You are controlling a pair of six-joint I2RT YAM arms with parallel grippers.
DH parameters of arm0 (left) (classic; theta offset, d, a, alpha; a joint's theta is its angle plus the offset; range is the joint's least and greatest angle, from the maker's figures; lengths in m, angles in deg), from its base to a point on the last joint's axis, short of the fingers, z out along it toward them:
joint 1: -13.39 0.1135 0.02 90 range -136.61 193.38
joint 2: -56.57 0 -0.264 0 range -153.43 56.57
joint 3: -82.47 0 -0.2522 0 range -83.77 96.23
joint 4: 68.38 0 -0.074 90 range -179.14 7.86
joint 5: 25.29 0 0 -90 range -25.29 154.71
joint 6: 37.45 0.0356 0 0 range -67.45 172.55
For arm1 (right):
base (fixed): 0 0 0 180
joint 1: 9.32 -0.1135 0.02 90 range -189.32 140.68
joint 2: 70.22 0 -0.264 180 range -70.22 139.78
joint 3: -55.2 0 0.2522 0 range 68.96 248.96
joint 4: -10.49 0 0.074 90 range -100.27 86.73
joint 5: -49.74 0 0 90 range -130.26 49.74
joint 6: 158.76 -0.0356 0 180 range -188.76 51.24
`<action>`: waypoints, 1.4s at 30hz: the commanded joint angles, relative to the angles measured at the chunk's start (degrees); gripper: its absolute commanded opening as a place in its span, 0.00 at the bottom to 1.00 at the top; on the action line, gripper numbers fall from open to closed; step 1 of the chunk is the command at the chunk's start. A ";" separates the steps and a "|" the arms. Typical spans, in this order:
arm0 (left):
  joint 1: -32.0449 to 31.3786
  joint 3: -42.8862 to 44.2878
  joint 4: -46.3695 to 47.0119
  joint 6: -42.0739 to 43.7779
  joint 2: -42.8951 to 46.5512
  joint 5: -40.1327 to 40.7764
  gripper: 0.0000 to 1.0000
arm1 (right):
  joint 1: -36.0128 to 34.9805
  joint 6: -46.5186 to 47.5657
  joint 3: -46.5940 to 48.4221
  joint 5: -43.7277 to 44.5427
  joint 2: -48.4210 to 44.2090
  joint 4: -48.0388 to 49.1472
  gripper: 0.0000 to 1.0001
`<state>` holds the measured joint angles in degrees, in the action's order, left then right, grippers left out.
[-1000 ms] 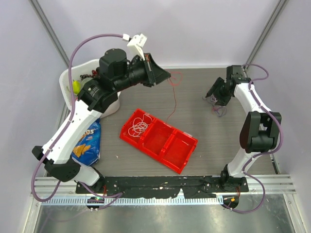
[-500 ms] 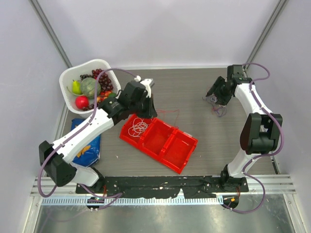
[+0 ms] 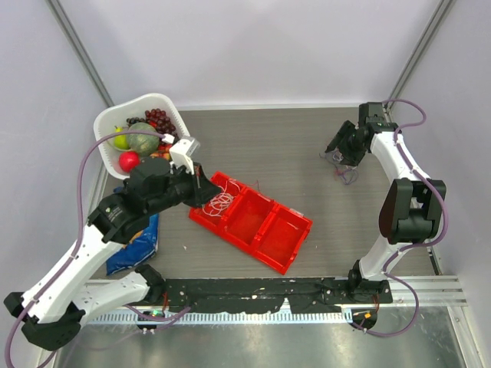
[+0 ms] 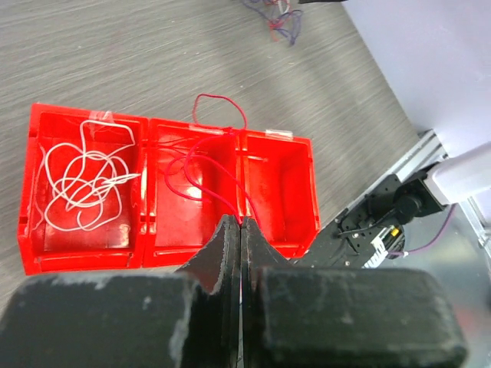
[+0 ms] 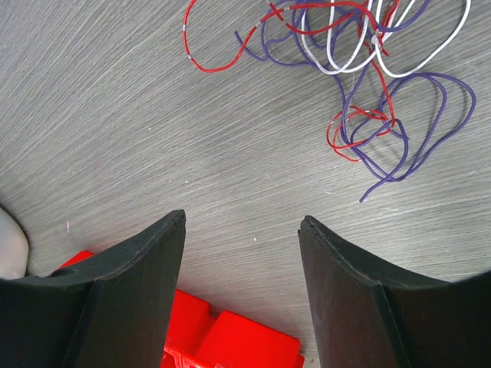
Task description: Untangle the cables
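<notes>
cable tangle [image 5: 367, 115] cropped, chip bag [image 3: 129, 250] half-hidden

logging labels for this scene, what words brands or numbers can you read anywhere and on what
No text reads clearly in any view.
Blue snack bag: print mostly hidden and too small to read.
Red tray: small pale stickers on its rim, nothing legible on them.
White basket of fruit, cables, arms: no lettering visible.

The cables [image 5: 368, 115] look smooth-coated, the tray [image 4: 280, 184] glossy plastic, the table [image 5: 153, 115] matt wood-grain.
</notes>
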<state>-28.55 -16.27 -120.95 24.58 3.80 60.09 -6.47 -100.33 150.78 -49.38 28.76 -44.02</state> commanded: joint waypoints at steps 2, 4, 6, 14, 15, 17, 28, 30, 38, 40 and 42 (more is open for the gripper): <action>-0.17 -1.24 3.13 1.07 0.31 -4.43 0.00 | 0.05 0.55 0.71 -0.45 -1.42 1.73 0.66; -0.17 -0.71 2.34 1.07 0.21 -5.04 0.00 | 0.05 0.55 0.62 -0.54 -1.51 1.64 0.66; -0.17 -1.49 2.86 0.11 1.18 -3.91 0.00 | 0.05 0.46 0.36 -0.54 -1.59 1.73 0.66; -0.17 -1.33 -1.37 2.82 5.83 2.86 0.00 | 0.05 0.46 -1.49 -0.63 -2.74 2.78 0.66; -0.08 -0.63 -0.75 3.18 6.36 2.86 0.00 | 0.05 0.46 -1.66 -0.80 -2.74 2.96 0.66; -0.17 1.39 0.22 3.44 5.32 1.38 0.00 | 0.05 0.28 -1.93 -1.24 -2.65 3.22 0.66; -0.17 11.60 2.79 0.11 -5.41 -3.30 0.00 | 0.05 0.11 -1.66 -2.04 -3.09 3.22 0.65; -0.17 10.11 0.06 0.45 -5.15 -3.02 0.00 | 0.05 0.28 -1.75 -1.95 -3.53 3.22 0.65; -0.17 1.05 1.01 0.63 -3.73 -2.67 0.00 | 0.05 0.37 -1.40 -2.21 -3.27 3.22 0.65; -0.17 0.09 1.97 0.37 -5.75 -3.81 0.00 | 0.05 0.46 -1.49 -2.21 -3.35 3.22 0.65; -0.25 -0.18 2.77 0.98 -8.65 -3.82 0.00 | 0.05 0.37 -1.75 -2.21 -3.70 3.22 0.65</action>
<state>-28.55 -15.61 -120.73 25.50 -1.07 57.24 -6.47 -100.35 148.86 -51.02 28.65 -42.30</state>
